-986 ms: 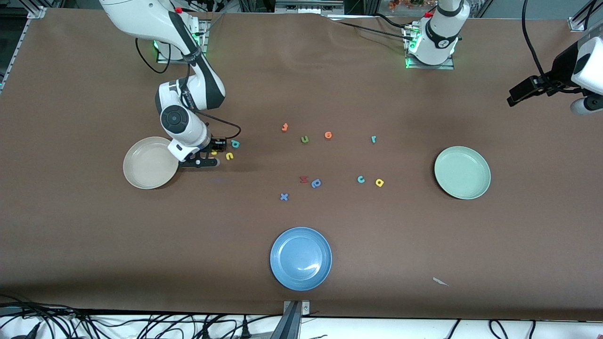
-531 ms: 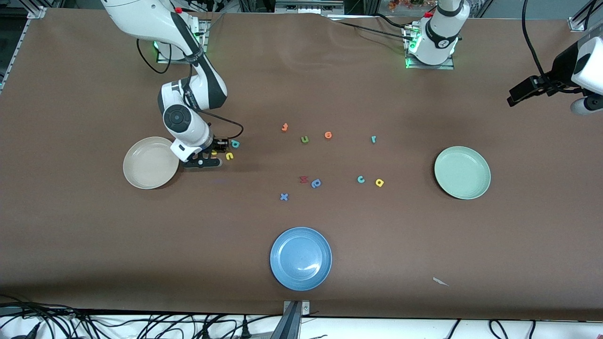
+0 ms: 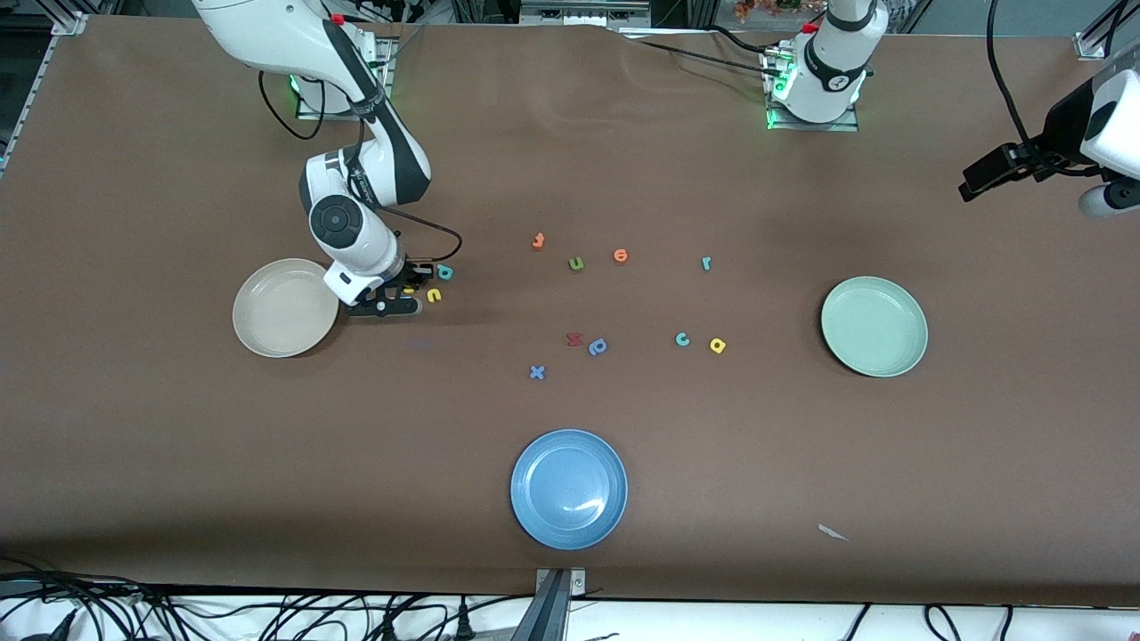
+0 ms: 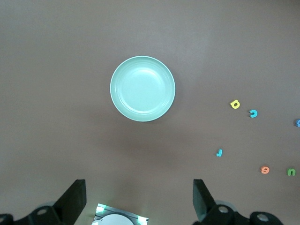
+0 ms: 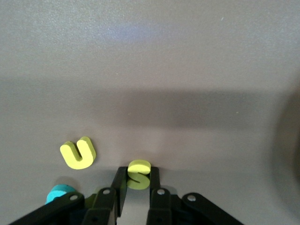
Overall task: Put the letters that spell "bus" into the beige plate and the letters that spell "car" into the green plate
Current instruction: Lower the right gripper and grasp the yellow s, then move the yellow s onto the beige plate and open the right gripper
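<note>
The right end effector (image 5: 138, 182) is down at the worktop (image 3: 570, 178) just beside the beige plate (image 3: 285, 308), toward the right arm's end, with its two fingers (image 5: 119, 185) closed onto the yellow s (image 5: 138, 174). The letter sits pinched between the fingertips, its upper curl sticking out past them. The yellow u (image 5: 78, 153) lies just beside it on the worktop, untouched, and the teal b (image 3: 444, 272) lies close by, a little farther from the front camera than the u. The beige plate holds nothing.

The left end effector (image 4: 138, 199) waits high over the green plate (image 4: 142, 88), its fingers spread fully apart and holding nothing. That plate sits toward the left arm's end of the worktop. The teal c (image 3: 682, 339) and the yellow a (image 3: 718, 345) lie side by side between the green plate and the middle of the worktop, and the teal r (image 3: 706, 263) lies farther from the front camera than those two.

A blue plate (image 3: 569, 489) rests near the front edge. Orange, green, red and blue letters are scattered around the middle.
</note>
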You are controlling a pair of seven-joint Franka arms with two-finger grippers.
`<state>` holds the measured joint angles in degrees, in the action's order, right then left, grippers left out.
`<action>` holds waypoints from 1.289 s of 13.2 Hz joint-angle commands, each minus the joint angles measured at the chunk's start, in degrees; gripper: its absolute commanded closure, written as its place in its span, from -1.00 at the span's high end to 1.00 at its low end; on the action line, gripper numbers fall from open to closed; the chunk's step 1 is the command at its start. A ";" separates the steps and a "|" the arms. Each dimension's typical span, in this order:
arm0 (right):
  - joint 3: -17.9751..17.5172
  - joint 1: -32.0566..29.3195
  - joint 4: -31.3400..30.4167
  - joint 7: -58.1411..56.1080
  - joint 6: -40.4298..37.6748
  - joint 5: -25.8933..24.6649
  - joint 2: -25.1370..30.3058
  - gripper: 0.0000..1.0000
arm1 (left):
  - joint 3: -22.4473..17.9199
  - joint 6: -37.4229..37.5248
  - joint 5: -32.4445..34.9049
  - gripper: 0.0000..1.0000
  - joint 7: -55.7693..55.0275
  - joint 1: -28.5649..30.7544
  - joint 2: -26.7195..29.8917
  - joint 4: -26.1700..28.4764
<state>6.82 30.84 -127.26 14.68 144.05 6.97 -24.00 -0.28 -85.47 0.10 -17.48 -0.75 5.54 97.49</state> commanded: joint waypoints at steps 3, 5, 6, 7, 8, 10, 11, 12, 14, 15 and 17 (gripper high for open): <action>0.13 -0.08 -0.18 -1.50 -0.08 1.03 0.26 -0.69 | -0.07 1.35 -0.90 1.00 -0.36 0.05 -0.70 -1.78; 0.91 -0.26 3.66 -0.98 -8.55 1.12 2.90 -0.69 | -0.07 1.35 -0.90 1.00 -0.36 0.05 -0.70 -1.78; 2.49 -0.34 8.30 -1.32 -16.27 1.12 3.00 -0.69 | -0.07 1.35 -0.90 1.00 -0.36 0.05 -0.70 -1.78; 4.24 -0.35 12.61 -1.41 -23.66 1.03 2.91 -0.69 | -0.07 1.35 -0.90 1.00 -0.36 0.05 -0.70 -1.78; 5.48 -0.61 16.22 -1.85 -28.78 0.85 2.73 -0.69 | -0.07 1.35 -0.90 1.00 -0.36 0.05 -0.70 -1.78; 9.95 -0.61 19.06 -7.09 -32.94 0.76 2.82 -0.69 | -0.07 1.35 -0.90 1.00 -0.36 0.05 -0.70 -1.78; 12.84 -0.61 19.50 -11.39 -33.39 0.76 2.82 -0.69 | -0.07 1.35 -0.90 1.00 -0.36 0.05 -0.70 -1.78; 15.83 -0.70 19.60 -15.87 -33.31 0.76 2.39 -0.69 | -0.07 1.35 -0.90 1.00 -0.36 0.05 -0.70 -1.78; 19.28 -2.35 19.60 -21.86 -32.26 0.15 0.90 -0.69 | -0.07 1.35 -0.90 1.00 -0.36 0.05 -0.70 -1.78; 19.29 -4.19 19.60 -23.89 -30.34 -0.02 -0.50 -0.69 | -0.07 1.35 -0.90 1.00 -0.36 0.14 -0.70 -1.78; 19.29 -6.23 19.25 -27.59 -25.86 0.41 -4.72 -0.69 | -0.07 1.35 -0.90 1.00 -0.36 0.05 -0.70 -1.78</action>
<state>26.31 25.61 -108.67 -9.85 114.96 6.91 -24.14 -0.30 -85.47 0.10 -17.48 -0.74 5.54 97.49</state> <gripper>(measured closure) 0.771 0.000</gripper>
